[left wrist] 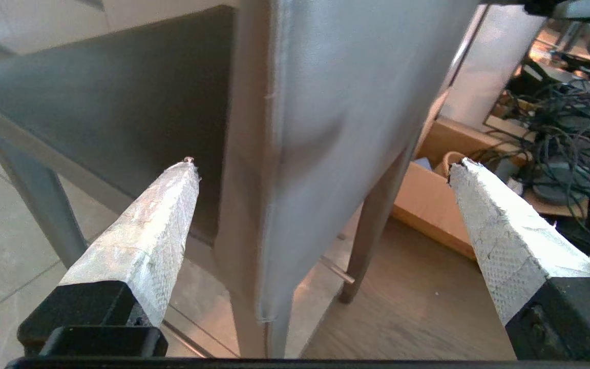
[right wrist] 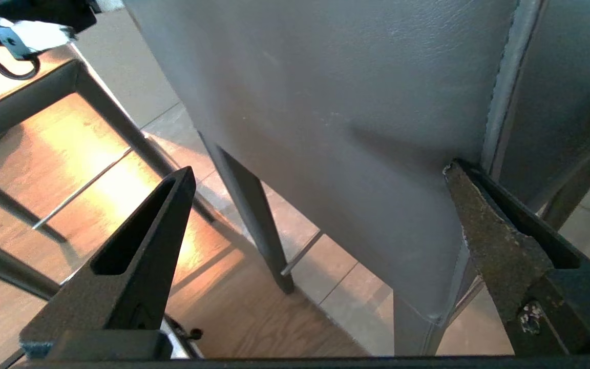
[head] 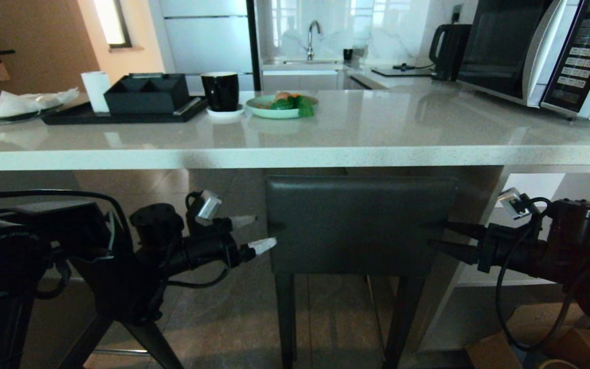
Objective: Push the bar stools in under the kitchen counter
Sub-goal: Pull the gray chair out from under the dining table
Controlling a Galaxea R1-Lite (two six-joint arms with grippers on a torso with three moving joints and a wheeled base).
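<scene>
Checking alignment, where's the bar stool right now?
Head view: the bar stool stands centered at the kitchen counter edge, between the left hand and right hand.

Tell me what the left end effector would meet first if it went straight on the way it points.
Most likely the bar stool's backrest: the open left end effector points at its side edge, which sits between the fingers in the wrist view. Whether they already touch it is unclear.

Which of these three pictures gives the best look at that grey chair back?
The head view: the whole backrest shows under the counter, between the open left gripper and right gripper. The wrist views show only its side edges, close up.
</scene>
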